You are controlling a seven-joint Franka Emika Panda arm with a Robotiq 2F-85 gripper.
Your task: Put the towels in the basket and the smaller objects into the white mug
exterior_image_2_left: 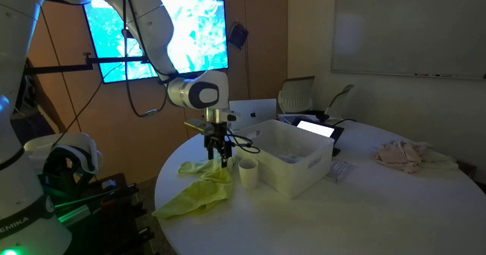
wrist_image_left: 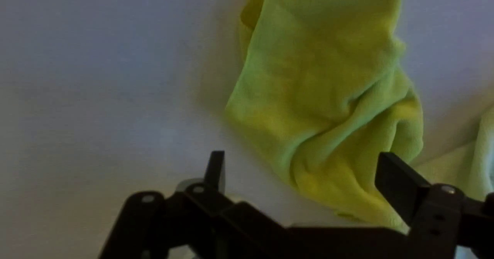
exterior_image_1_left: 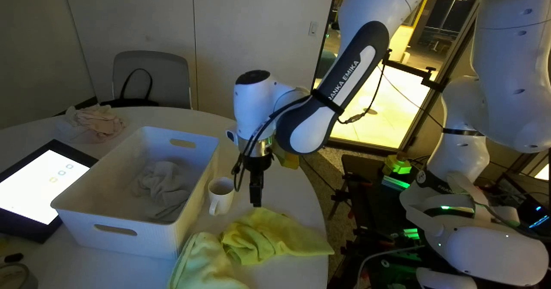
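One yellow towel and one pale towel on the round table, right of the basket in an exterior view; white mug beside it. Likely towel step. End effector spread wide, empty, above yellow towel; next should be: descend, pinch a fold. Dim room, grey chair far.

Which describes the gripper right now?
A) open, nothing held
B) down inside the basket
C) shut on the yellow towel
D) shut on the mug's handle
A: in the wrist view the gripper has its fingers wide apart with nothing clamped between them, and the yellow towel lies ungripped on the table.
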